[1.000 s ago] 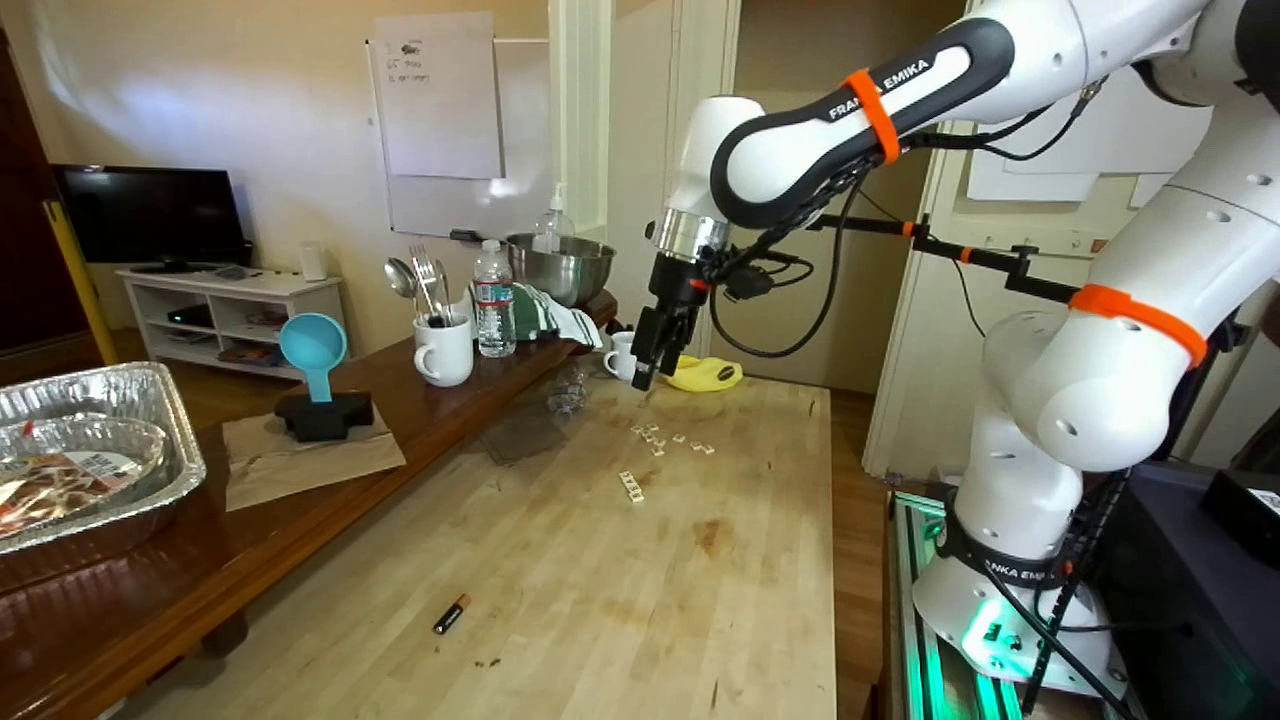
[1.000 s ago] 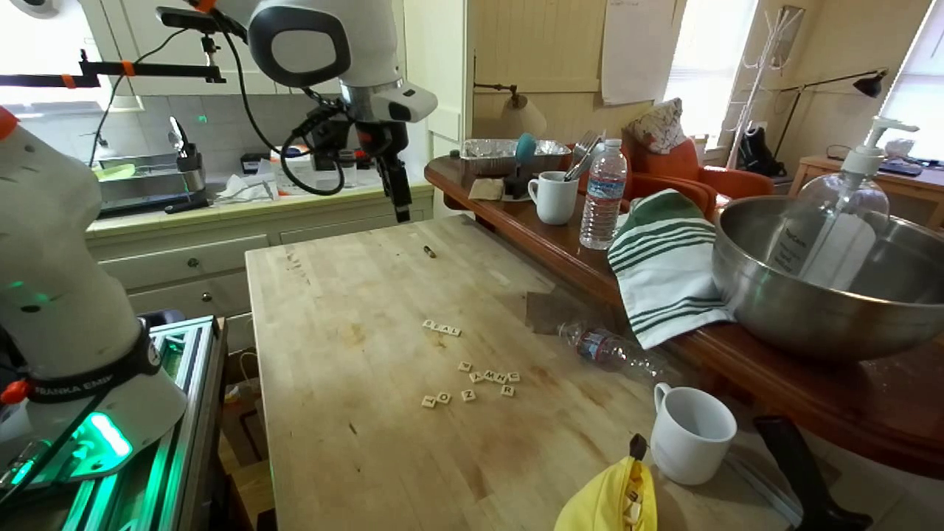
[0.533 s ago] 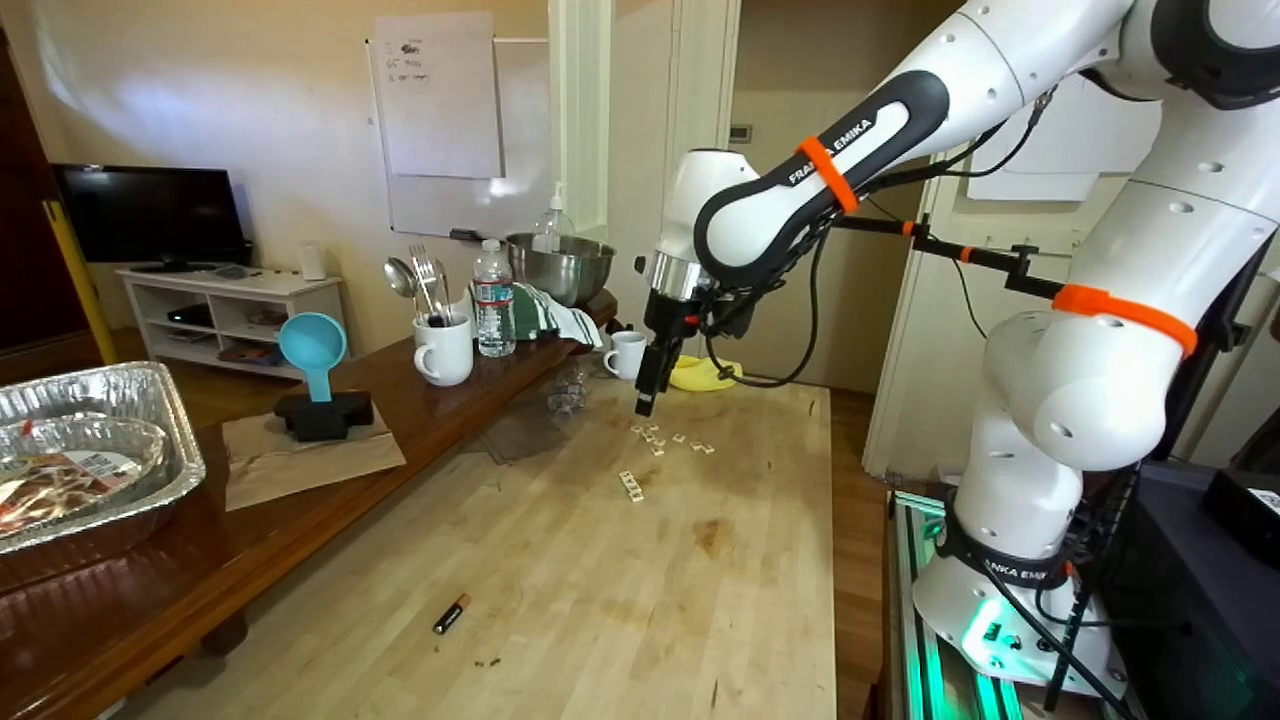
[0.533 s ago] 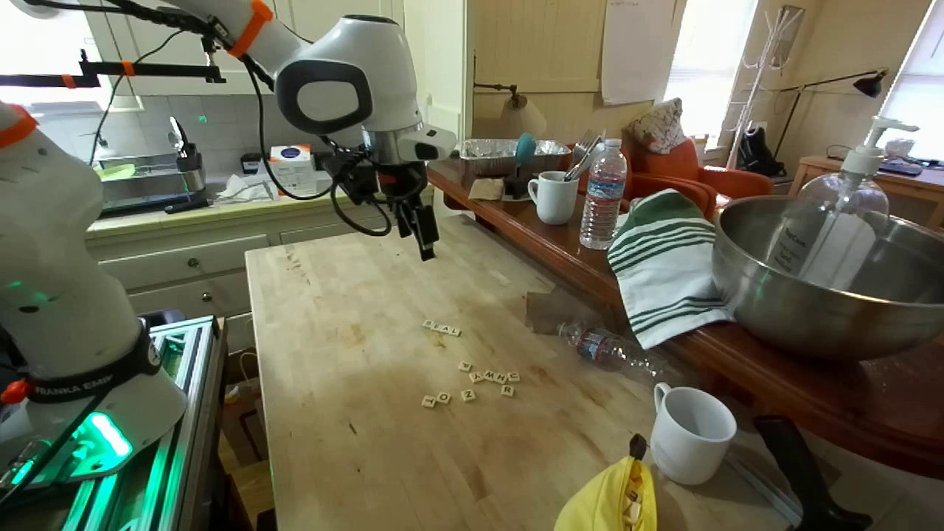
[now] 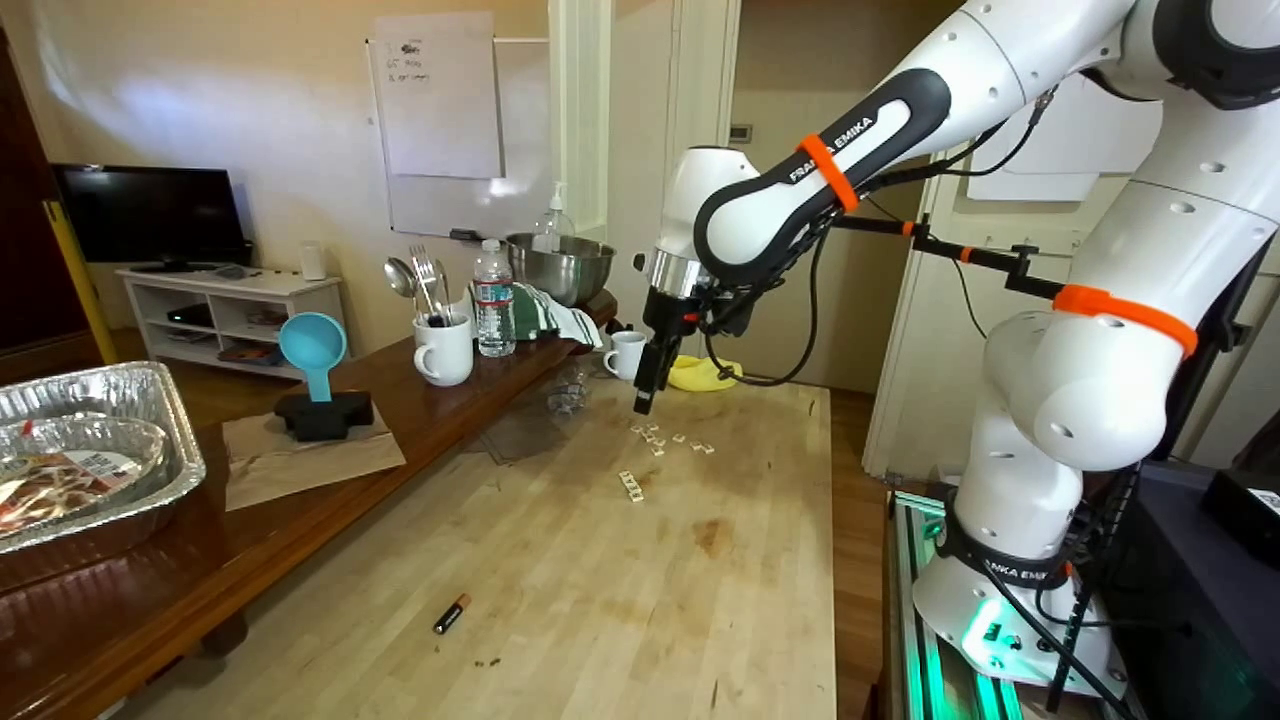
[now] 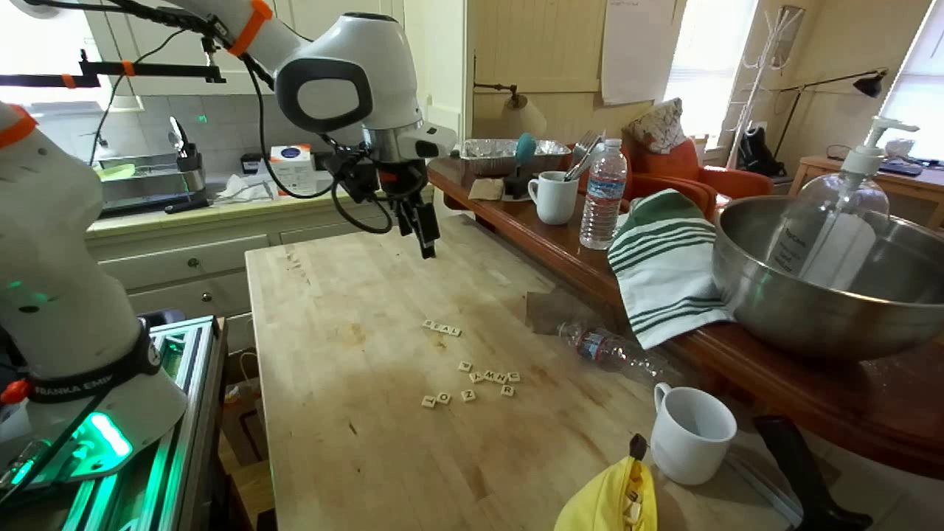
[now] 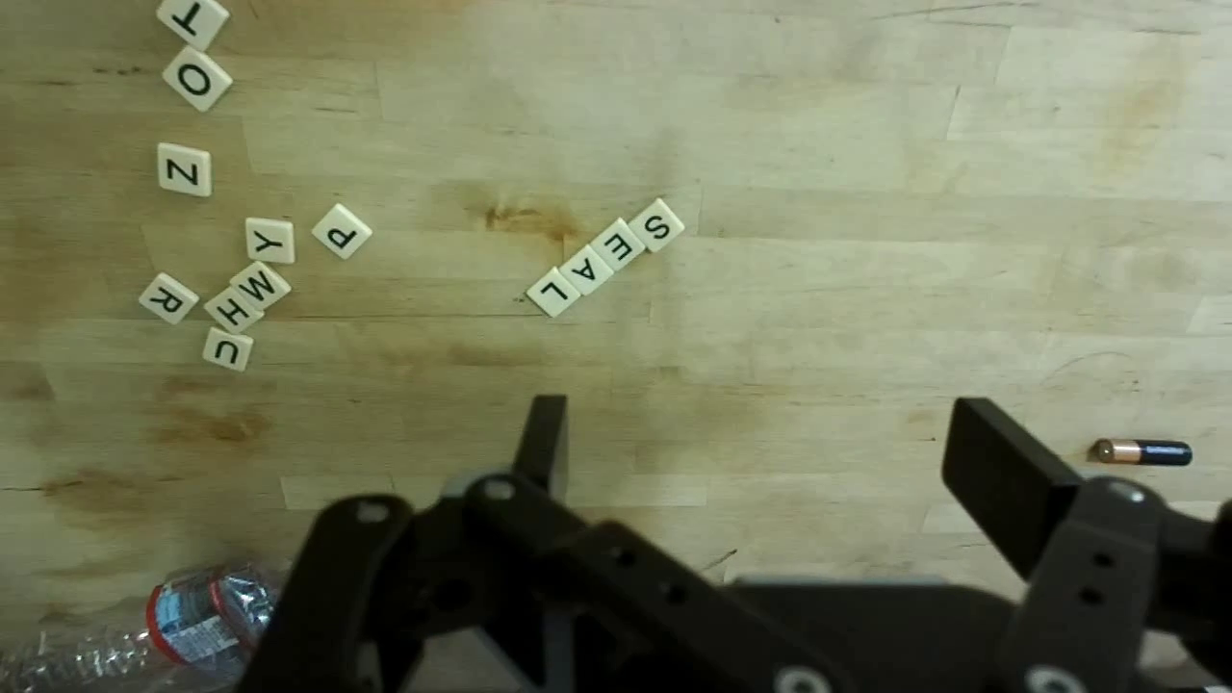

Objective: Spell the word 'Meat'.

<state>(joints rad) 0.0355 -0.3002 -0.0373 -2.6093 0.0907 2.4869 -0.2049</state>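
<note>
The tiles (image 6: 476, 377) lay flat on the table (image 7: 866, 289) in two lots. Four touched edge to edge in a straight row (image 7: 586, 270) that spelled SEAL. In the wrist view the row's long axis ran aslant, from the S (image 7: 656, 226) at the upper right down to the L (image 7: 553, 292) at the lower left, and the letters' tops faced the lower right, roughly toward the claw (image 7: 760, 433). In an exterior view where it could be read, it ran left to right, sloping slightly down toward the L.

The loose lot lay left of the row in the wrist view, turned at various angles. The P (image 7: 342, 231) sat nearest the row, set cornerwise. Beside it the Y (image 7: 269, 240) began a short chain slanting down to the left: the W or M (image 7: 260, 284) (I could not tell which) touching the H (image 7: 233, 309), and the U (image 7: 228, 348) just below. The R (image 7: 168, 298) lay just left of the H. Above the Y, the Z or N (image 7: 183, 170), the O (image 7: 197, 79) and the T (image 7: 192, 21) rose toward the top edge.

The claw hung above the table, its fingers (image 7: 1006, 481) spread wide with only bare table between them; it held nothing. The battery (image 7: 1145, 452) lay right of them, its long axis nearly level in the wrist view, copper end pointing left. The bottle (image 7: 197, 616) lay on its side at the lower left.
</note>
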